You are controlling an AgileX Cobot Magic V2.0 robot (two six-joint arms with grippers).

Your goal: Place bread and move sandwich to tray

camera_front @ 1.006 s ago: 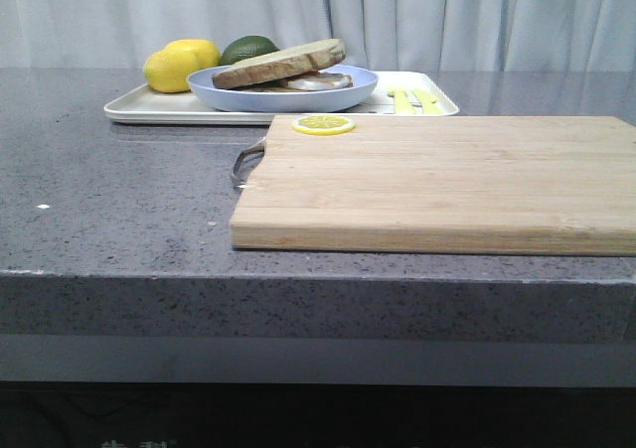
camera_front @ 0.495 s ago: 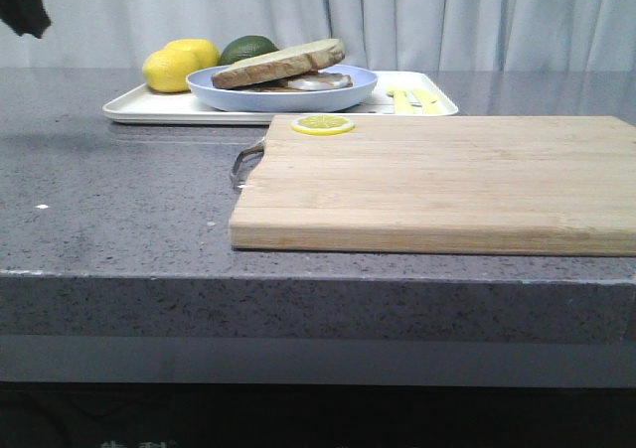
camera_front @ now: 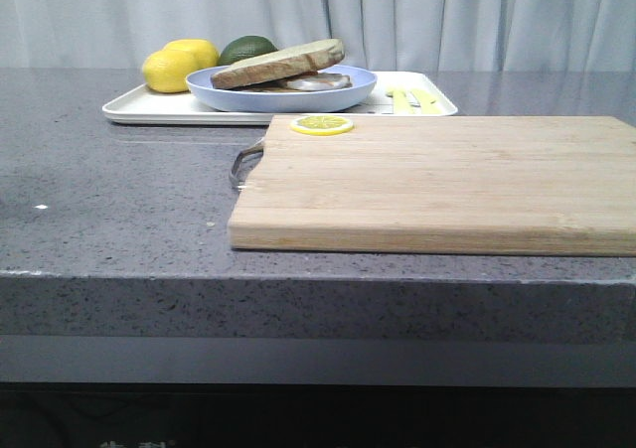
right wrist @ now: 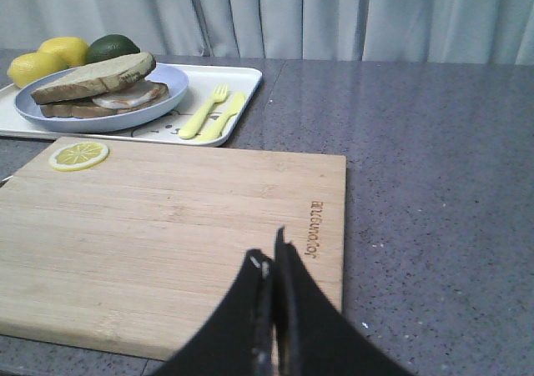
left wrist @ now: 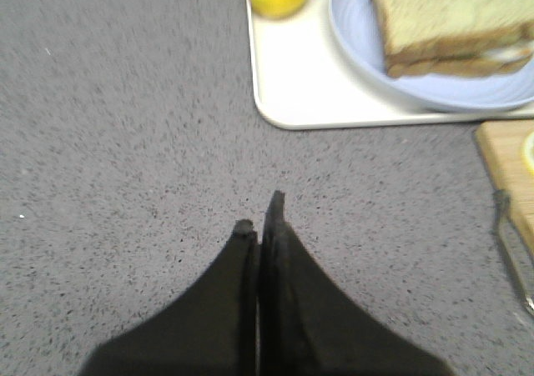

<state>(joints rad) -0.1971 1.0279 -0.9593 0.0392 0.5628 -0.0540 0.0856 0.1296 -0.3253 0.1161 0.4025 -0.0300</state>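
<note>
The sandwich [camera_front: 288, 73] lies on a pale blue plate [camera_front: 283, 97] that stands on the white tray [camera_front: 149, 108] at the back of the counter. Its top bread [camera_front: 278, 62] slice leans over a fried egg [camera_front: 320, 81] and a lower slice. My left gripper [left wrist: 260, 213] is shut and empty above bare counter, a short way off the tray's [left wrist: 300, 92] rounded corner, with the sandwich [left wrist: 455, 22] beyond. Above the wooden cutting board's [right wrist: 183, 226] near right part, my right gripper [right wrist: 269, 255] is shut and empty. Neither gripper shows in the front view.
Two lemons [camera_front: 179, 63] and an avocado [camera_front: 248, 47] sit on the tray's left end, a yellow fork and knife [right wrist: 213, 113] on its right end. A lemon slice [camera_front: 322, 125] lies on the board's far left corner. The board's metal handle [camera_front: 244, 162] sticks out leftward.
A dark part of the left arm showed at the front view's upper left half a second ago and is out of that view now. The sandwich, plate and tray have stayed put.
</note>
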